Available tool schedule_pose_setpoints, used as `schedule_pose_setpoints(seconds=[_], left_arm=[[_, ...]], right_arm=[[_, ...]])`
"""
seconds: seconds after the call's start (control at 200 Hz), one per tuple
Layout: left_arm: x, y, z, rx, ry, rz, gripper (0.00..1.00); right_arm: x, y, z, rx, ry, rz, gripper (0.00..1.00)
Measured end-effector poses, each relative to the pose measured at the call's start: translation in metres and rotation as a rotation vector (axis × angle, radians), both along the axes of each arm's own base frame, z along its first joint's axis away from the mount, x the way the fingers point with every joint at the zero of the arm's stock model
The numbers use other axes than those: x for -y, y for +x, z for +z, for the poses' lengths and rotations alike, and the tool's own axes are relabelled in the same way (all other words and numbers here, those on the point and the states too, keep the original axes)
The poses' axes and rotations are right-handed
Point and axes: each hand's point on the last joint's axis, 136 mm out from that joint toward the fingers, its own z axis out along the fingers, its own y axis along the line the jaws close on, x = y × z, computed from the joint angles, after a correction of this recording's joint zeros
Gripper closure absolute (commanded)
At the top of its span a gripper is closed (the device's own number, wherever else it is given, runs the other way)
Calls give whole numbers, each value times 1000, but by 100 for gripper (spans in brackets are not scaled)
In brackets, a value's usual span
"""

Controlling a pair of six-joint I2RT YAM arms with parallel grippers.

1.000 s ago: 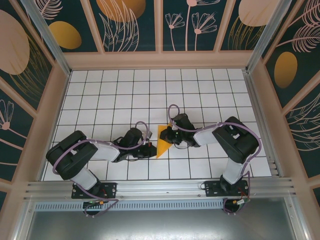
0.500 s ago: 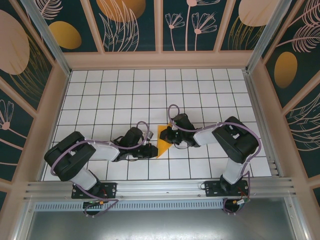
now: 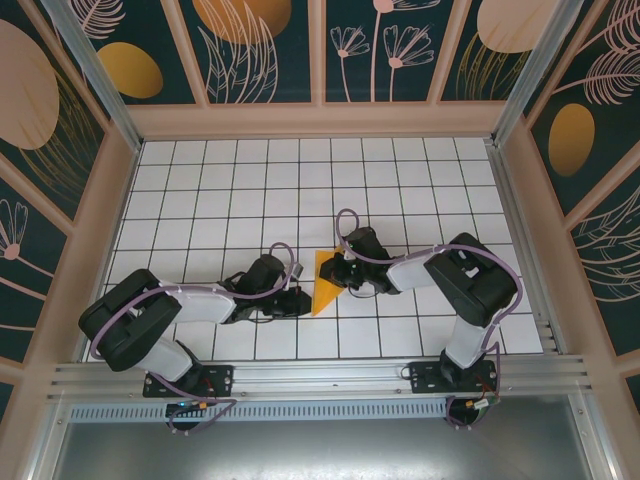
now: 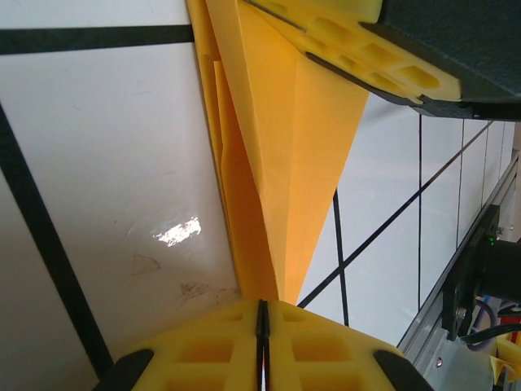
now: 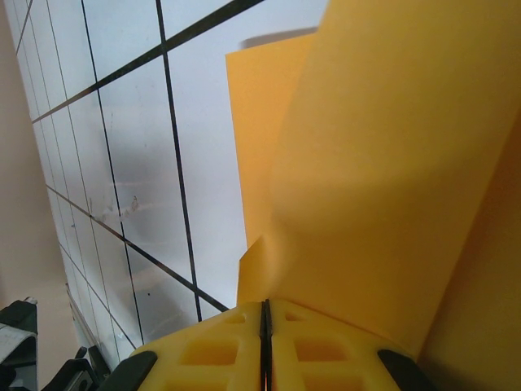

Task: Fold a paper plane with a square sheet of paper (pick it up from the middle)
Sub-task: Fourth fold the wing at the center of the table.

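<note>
The square sheet of paper (image 3: 325,278) is a creased orange-yellow pointed wedge lying on the white grid table (image 3: 250,190), with its point toward the near edge. My left gripper (image 3: 303,300) meets it from the left. In the left wrist view the jaws (image 4: 262,314) are shut on the narrow tip of the paper (image 4: 293,163). My right gripper (image 3: 337,270) comes in from the right at the wide upper part. In the right wrist view its jaws (image 5: 264,314) are shut on the paper (image 5: 391,163), which curls up over them. A right fingertip (image 4: 358,49) rests on the folded layers.
Patterned walls (image 3: 320,50) enclose the table on three sides. An aluminium rail (image 3: 320,375) runs along the near edge above both arm bases. Both forearms lie low across the near rows of tiles.
The left arm's elbow link has swung left and lower, while its gripper stayed at the paper's near tip. The paper and the right arm have not moved.
</note>
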Motion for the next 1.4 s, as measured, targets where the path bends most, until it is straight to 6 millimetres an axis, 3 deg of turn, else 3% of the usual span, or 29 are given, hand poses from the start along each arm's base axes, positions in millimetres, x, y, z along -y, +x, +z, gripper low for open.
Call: schedule_pose_setpoints(seconds=[0.17,0.29,0.595,0.765,0.901,1.066,1.401], left_arm=[[-1,-2,-5,-13,10,-2,92],[-2,-1,-7,-17,20,3,87],[-4,17,29,104,-23,79,74],[1,16,21,75,-20,59,73],[5,14,9,40,-13,43,77],[7,13,6,23,-19,35,88],[6,10,-5,-6,2,30,90]], right_arm=[[0,0,0,0,0,0,89],[0,0,0,0,0,0,89],[-1,0,-1,-1,1,1,89],[-1,1,-1,1,3,1,89],[-1,1,0,3,4,2,89],[-1,1,0,3,4,2,89],[-2,1,0,4,4,3,89]])
